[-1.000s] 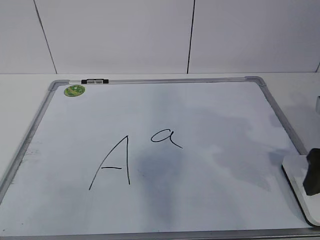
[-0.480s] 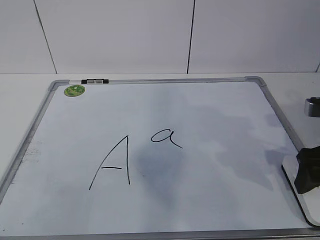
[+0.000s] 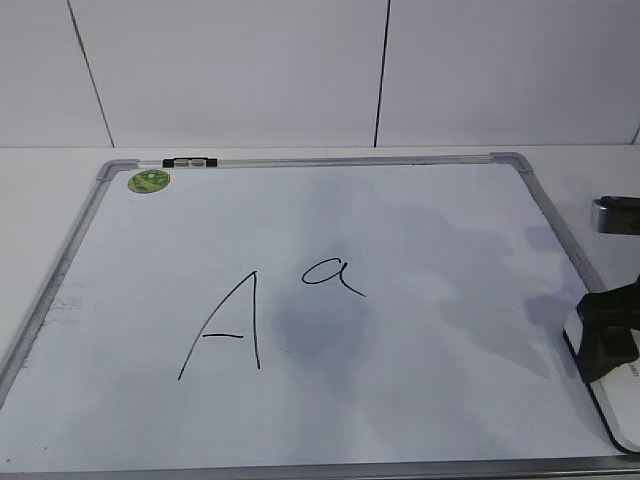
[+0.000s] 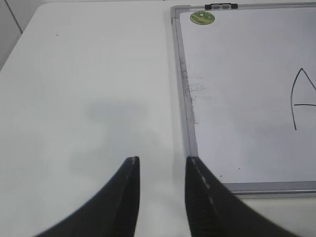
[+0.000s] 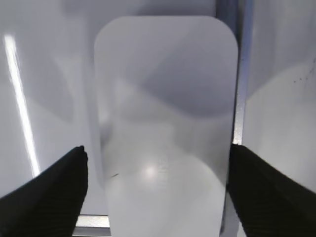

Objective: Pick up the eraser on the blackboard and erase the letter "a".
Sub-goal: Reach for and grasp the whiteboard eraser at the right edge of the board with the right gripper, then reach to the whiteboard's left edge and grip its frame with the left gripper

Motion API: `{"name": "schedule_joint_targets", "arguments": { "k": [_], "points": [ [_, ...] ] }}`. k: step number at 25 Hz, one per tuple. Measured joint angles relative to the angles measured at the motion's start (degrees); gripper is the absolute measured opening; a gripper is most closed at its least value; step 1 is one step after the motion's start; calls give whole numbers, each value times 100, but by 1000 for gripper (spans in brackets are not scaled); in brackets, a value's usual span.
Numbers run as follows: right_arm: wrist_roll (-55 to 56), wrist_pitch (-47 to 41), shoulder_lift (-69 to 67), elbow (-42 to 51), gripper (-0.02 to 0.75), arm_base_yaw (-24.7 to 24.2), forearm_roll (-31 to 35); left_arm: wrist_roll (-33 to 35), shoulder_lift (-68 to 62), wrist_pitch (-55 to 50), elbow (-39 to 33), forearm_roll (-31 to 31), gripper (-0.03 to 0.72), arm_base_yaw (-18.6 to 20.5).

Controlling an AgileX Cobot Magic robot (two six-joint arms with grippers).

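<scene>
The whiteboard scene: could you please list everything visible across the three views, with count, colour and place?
blackboard: one, white surface with grey metal frame, lying flat on the table.
letter "a": one, black marker, near the board's middle.
capital "A": one, black marker, left of the small one.
green sticker: one, round, board's far left corner.
marker clip: one, black and white, on the far frame edge.
eraser: one, white, on the board's near right corner, over the frame.
table: one, white, under the board.
left gripper: black, open, over bare table left of the board.
right gripper: black, open, its fingers either side of the eraser.
</scene>
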State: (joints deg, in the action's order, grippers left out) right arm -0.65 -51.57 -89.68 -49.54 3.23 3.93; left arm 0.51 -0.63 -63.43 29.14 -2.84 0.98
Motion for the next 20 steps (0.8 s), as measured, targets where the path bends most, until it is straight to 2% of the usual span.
{"name": "schedule_joint_targets", "arguments": {
  "k": [13,20],
  "points": [
    [-13,54,-273,-18,675,0,0,0,0,0,0,0,235,0],
    [-13,65,-273,-18,650,0,10,0,0,0,0,0,235,0]
  ]
}}
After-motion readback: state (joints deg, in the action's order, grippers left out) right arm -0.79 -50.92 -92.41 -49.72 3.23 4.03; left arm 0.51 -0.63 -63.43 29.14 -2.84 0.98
